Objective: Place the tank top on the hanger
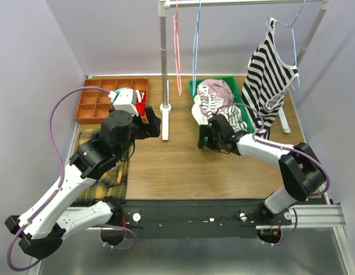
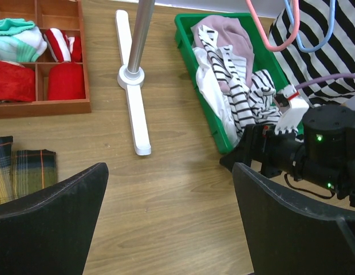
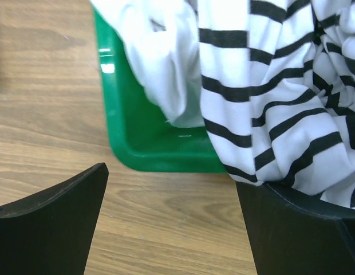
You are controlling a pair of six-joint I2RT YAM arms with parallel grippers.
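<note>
- Right gripper (image 3: 170, 175): jaws wide apart with nothing between them. It sits low over the desk (image 3: 46, 114) at the near wall of the green bin (image 3: 137, 137), with one finger just beside an overhanging fold of cloth. It looks placed for a first pinch.
- Tank top (image 3: 269, 109): white with thin dark stripes. It lies crumpled in the bin, one fold spilling over the near rim, and nothing holds it.
- Pink garment (image 1: 217, 89): in the same bin, at the far end, partly under the striped cloth.
- Hanger (image 1: 196, 51): light-blue wire, bare, hooked on the rail above the bin and just beside the pink-red hanger (image 1: 178, 51). It must probably come down before dressing.
- Bold-striped top (image 1: 269, 69): hung on another hanger at the rail's right end. It is not the task's item.
- Left gripper (image 2: 169, 169): jaws apart and empty, raised over the desk near the rack post (image 2: 137, 40) and facing the bin, likely standing by to take the hanger.
</note>
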